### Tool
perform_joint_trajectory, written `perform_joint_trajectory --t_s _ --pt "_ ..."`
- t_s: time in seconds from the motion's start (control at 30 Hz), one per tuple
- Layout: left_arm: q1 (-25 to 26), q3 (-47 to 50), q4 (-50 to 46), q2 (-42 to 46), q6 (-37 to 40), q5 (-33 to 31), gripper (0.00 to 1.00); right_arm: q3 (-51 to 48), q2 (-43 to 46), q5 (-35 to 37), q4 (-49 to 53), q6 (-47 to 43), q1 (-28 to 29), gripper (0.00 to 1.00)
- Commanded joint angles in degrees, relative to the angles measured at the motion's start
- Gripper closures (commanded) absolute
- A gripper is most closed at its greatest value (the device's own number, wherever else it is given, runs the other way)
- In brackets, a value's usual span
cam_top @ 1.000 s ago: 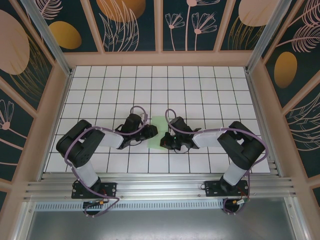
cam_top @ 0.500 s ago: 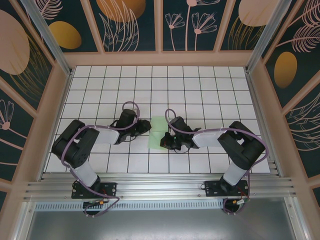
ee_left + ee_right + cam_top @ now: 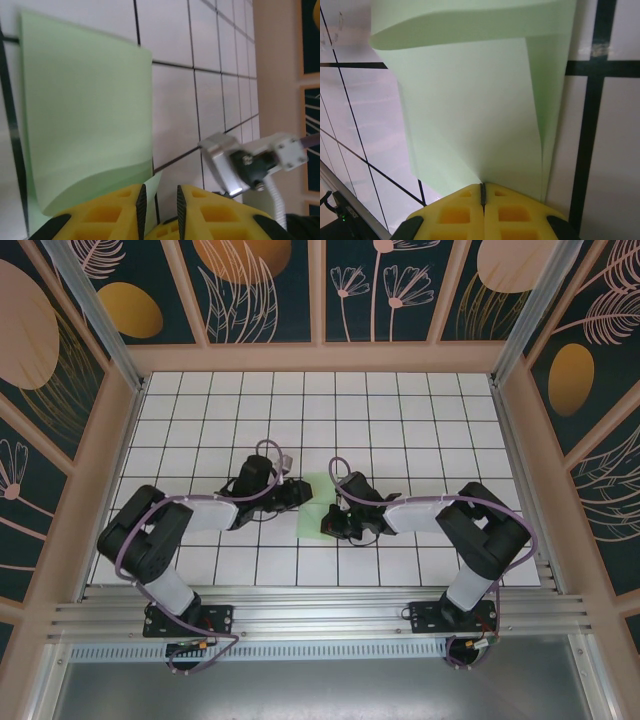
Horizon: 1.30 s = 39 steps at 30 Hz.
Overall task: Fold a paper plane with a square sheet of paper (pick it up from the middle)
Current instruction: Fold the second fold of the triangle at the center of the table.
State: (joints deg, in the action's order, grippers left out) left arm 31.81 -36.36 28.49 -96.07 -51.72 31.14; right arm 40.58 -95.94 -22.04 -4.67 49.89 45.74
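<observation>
Your left gripper (image 3: pixel 300 492) is the part that has changed. A second ago it sat over the left half of the square sheet of pale green paper (image 3: pixel 313 518). Half a second ago it had drawn back to the left, and now it has nosed in again at the sheet's left edge, slightly farther from you than at first, with its elbow swung out to the left. In the left wrist view its yellow fingers (image 3: pixel 100 217) stand a narrow gap apart, and a curled-up corner of the paper (image 3: pixel 85 110) reaches into that gap. You cannot tell from this view whether either finger touches it. Your right gripper (image 3: pixel 330 523) has not moved. Its jaws are pressed together (image 3: pixel 482 189) on the sheet's near right part, and the paper (image 3: pixel 470 125) rises from the seam, with a crease on the right and a flap curling over at the top. The sheet sits on the white grid-tiled table (image 3: pixel 400 420) between both grippers, in the same place as before.
</observation>
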Motion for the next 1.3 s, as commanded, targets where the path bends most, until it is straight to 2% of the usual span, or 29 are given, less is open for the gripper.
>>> perform_joint_trajectory --t_s 0.0,0.13,0.33,0.57,0.77,0.93,1.27 --pt "0.68 -1.17 3.62 -4.03 -0.66 3.86 0.73 0.0 -0.62 2.27 4.27 -0.34 0.06 1.0" --pt "0.77 -1.14 3.74 -6.8 0.53 1.63 0.72 0.26 0.46 2.44 3.84 -0.04 0.06 1.0" --pt "0.67 -1.87 -2.36 -7.62 3.77 -5.91 0.72 1.16 3.45 2.32 2.26 0.3 0.07 0.97" --pt "0.77 -1.17 -1.83 -8.79 3.4 -4.38 0.72 4.93 1.72 -0.08 -3.14 2.17 0.23 0.95" --pt "0.77 -1.09 -1.53 -8.52 2.95 -3.82 0.71 7.65 -4.31 2.24 -2.04 3.57 -0.24 0.96" --pt "0.75 -1.17 -1.41 -8.6 2.62 -3.72 0.72 7.13 -7.27 0.14 -2.29 3.83 -0.4 0.96" --pt "0.8 -1.06 -3.82 -8.61 2.24 -7.06 0.74 2.22 -3.47 1.42 2.02 2.59 -0.47 0.93"
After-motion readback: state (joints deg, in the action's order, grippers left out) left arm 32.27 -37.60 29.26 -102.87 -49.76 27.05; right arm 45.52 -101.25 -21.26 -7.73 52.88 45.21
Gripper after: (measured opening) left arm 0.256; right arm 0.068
